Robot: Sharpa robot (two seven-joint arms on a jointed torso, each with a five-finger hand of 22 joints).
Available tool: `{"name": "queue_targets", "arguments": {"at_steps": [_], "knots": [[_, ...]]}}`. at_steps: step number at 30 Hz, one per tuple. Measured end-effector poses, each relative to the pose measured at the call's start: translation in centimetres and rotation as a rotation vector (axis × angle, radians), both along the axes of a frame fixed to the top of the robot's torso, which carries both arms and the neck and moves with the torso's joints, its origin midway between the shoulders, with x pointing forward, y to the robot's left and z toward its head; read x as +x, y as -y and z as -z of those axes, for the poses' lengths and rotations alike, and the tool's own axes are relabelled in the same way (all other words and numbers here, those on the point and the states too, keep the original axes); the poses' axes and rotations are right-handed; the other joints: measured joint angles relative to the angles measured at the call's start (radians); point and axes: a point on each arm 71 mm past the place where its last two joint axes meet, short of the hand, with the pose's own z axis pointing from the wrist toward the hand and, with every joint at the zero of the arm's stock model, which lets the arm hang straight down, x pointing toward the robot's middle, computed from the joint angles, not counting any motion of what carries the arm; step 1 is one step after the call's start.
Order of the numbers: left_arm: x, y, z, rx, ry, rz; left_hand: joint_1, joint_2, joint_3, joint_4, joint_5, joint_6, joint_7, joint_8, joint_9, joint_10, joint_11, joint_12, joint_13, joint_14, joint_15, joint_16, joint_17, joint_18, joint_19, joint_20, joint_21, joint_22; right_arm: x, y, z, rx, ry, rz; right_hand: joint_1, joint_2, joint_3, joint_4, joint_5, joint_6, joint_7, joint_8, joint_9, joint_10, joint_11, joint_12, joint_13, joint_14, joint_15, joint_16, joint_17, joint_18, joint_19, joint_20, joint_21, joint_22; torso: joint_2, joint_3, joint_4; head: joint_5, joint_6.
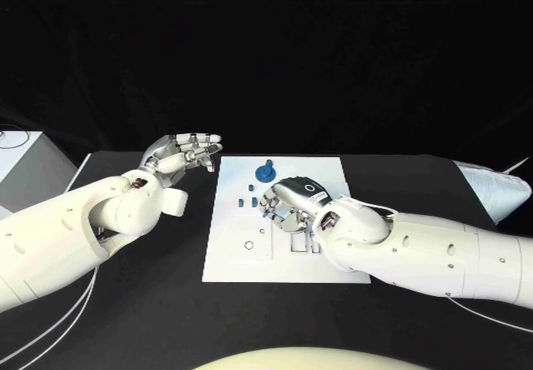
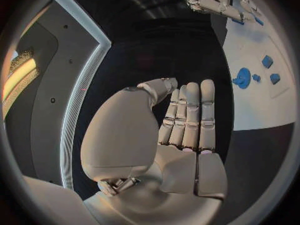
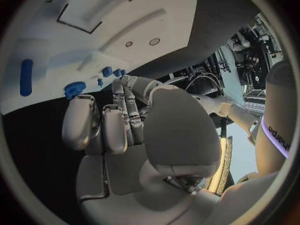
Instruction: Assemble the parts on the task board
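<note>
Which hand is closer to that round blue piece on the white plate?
Right. The right hand hovers over the plate just beside the round blue piece; the left hand is off the plate's edge.

The bench (image 1: 133,308) is showing a black surface, matt and a little like cloth, giving back almost no light. The task board (image 1: 322,266) is looking like smooth white plastic with a flat, matt finish. The blue parts (image 1: 266,173) on it are looking like smooth plastic, slightly shiny. The left robot hand (image 1: 183,153) is showing silver fingers (image 2: 190,115) that are looking like brushed metal or metal-coloured plastic, with a soft satin shine. The right robot hand (image 1: 291,202) is wearing the same silver finish, and its fingers (image 3: 115,127) are catching the light smoothly. Both arms are having glossy white plastic shells.
</note>
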Motion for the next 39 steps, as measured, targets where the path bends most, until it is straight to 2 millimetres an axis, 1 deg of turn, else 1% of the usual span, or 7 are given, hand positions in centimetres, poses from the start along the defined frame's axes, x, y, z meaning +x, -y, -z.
{"name": "queue_targets", "arguments": {"at_steps": [5, 11, 15, 20, 28, 39], "knots": [[-0.1, 0.2, -0.1, -0.002, 0.001, 0.003, 0.000, 0.000, 0.000, 0.000, 0.000, 0.000, 0.000, 0.000, 0.000, 0.000, 0.000, 0.000, 0.000, 0.000, 0.000, 0.000, 0.000, 0.000, 0.000, 0.000, 0.000, 0.000, -0.2, -0.6, 0.8, -0.024, -0.011, -0.012, 0.000, 0.000, 0.000, 0.000, 0.000, 0.000, 0.000, 0.000, -0.001, 0.000, 0.000, -0.002, 0.000, 0.000, 0.000, 0.000, -0.002, 0.000, 0.000, 0.000, 0.000, 0.000, 0.000, -0.0001, 0.0000, 0.005, -0.008], [-0.1, 0.3, -0.1, -0.003, 0.000, 0.005, 0.000, 0.000, 0.000, 0.000, 0.000, 0.000, 0.000, 0.000, 0.000, 0.000, 0.000, 0.000, 0.000, 0.000, 0.000, 0.000, 0.000, 0.000, 0.000, 0.000, 0.000, 0.000, -0.5, -1.1, 1.4, -0.043, -0.020, -0.026, 0.000, 0.000, 0.000, 0.000, 0.004, 0.000, 0.000, -0.001, 0.000, 0.000, 0.000, -0.002, -0.001, 0.000, 0.000, 0.000, -0.002, 0.000, 0.000, 0.000, 0.000, 0.000, 0.000, 0.0006, -0.0004, 0.011, -0.014], [-0.1, 0.3, -0.1, -0.004, 0.000, 0.006, 0.000, 0.000, 0.000, 0.000, 0.000, 0.000, 0.000, 0.000, 0.000, 0.000, 0.000, 0.000, 0.000, 0.000, 0.000, 0.000, 0.000, 0.000, 0.000, 0.000, 0.000, 0.000, -0.6, -1.3, 1.7, -0.056, -0.023, -0.029, 0.000, 0.000, 0.000, 0.000, 0.004, -0.002, -0.001, -0.001, 0.000, 0.000, 0.000, -0.003, 0.000, 0.000, 0.000, 0.000, -0.002, 0.000, 0.000, 0.000, 0.000, 0.000, 0.000, 0.0008, -0.0004, 0.014, -0.017], [-0.2, 0.4, -0.1, -0.004, 0.000, 0.008, 0.000, 0.000, -0.003, 0.003, 0.000, 0.000, 0.000, 0.000, 0.000, 0.000, 0.000, 0.000, 0.000, 0.000, 0.000, -0.004, -0.001, 0.000, 0.000, 0.000, -0.005, -0.001, -0.6, -1.2, 1.9, -0.070, -0.026, -0.028, 0.000, 0.000, 0.001, -0.002, 0.004, 0.002, 0.002, -0.004, 0.000, 0.000, 0.000, -0.003, 0.000, 0.000, 0.000, 0.000, -0.002, 0.000, 0.000, 0.000, 0.000, 0.000, 0.000, 0.0011, -0.0011, 0.017, -0.021], [-0.2, 0.3, -0.1, -0.004, -0.001, 0.007, 0.000, 0.000, -0.003, 0.003, 0.000, 0.000, 0.000, 0.000, 0.000, 0.000, 0.000, 0.000, 0.000, 0.000, 0.000, -0.004, -0.001, 0.000, 0.000, 0.000, -0.005, -0.001, -0.6, -1.2, 2.1, -0.090, -0.031, -0.027, 0.000, 0.000, 0.003, -0.003, 0.004, 0.002, 0.002, -0.005, 0.000, 0.000, 0.000, -0.005, 0.000, 0.000, 0.000, 0.000, -0.002, 0.000, 0.000, 0.000, 0.000, 0.000, 0.001, 0.0012, -0.0013, 0.019, -0.027], [-0.2, 0.3, -0.1, -0.003, -0.004, 0.007, 0.000, 0.000, -0.003, 0.003, 0.000, 0.000, 0.000, 0.000, -0.001, 0.000, 0.000, 0.000, -0.001, 0.000, 0.000, -0.004, -0.002, 0.000, 0.000, 0.000, -0.005, -0.002, -0.8, -1.3, 2.5, -0.100, -0.041, -0.032, -0.003, -0.003, 0.003, -0.003, 0.004, 0.001, 0.002, -0.002, 0.001, 0.003, -0.003, -0.006, 0.000, 0.001, 0.001, 0.000, -0.003, 0.000, 0.000, 0.000, 0.000, 0.000, 0.001, 0.0019, -0.0016, 0.021, -0.031]]}}
